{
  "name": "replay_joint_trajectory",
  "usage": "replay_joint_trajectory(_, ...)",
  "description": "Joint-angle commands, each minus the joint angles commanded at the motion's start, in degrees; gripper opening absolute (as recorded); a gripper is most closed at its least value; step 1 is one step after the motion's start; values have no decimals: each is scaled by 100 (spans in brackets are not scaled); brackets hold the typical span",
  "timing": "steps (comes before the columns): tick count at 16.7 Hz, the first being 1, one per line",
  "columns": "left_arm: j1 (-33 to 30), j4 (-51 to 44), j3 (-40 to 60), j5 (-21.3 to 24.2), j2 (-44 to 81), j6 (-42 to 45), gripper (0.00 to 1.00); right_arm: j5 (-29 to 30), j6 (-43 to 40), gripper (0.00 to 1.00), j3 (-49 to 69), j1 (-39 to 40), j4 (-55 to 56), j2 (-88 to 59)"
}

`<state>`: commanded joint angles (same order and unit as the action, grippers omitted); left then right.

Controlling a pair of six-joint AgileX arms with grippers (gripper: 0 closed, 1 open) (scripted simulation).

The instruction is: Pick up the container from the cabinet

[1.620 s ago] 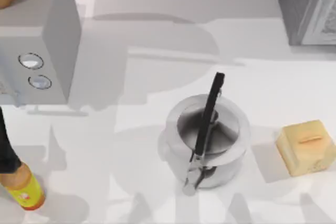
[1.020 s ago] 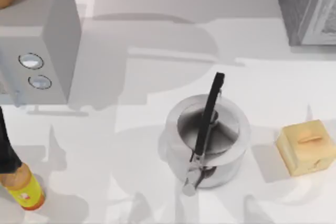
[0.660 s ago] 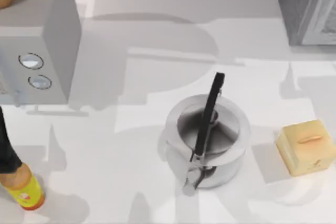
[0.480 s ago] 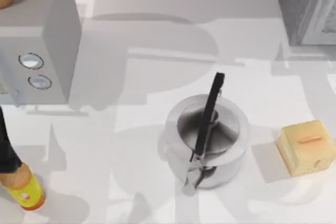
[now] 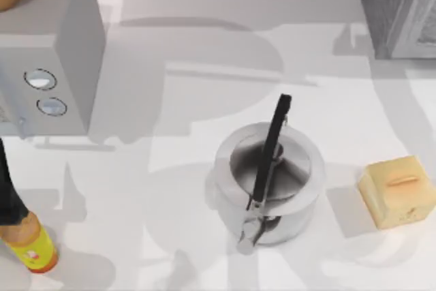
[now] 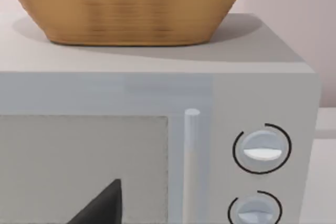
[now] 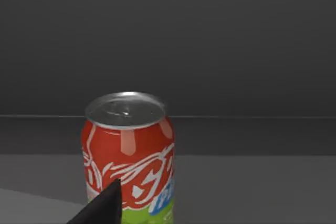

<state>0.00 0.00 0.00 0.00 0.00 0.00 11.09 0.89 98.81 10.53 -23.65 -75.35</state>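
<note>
right gripper's dark fingertip [image 7: 102, 205] pokes up just before a soda can [image 7: 127, 156] standing upright inside the dark cabinet [image 7: 210, 51]; whether it's spread or closed, i cannot tell. can is likely light, thin-walled, slick: take it mid-body at 3 and 9 o'clock, gently.
</note>
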Motion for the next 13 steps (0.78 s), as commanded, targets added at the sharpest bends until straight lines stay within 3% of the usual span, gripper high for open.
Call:
replay_joint_trajectory(8, 0, 0, 0, 0, 0, 0, 100, 101, -10, 100, 4, 79, 72, -54)
replay_joint_trajectory(13, 0, 0, 0, 0, 0, 0, 100, 1014, -20, 100, -595, 959, 690, -44)
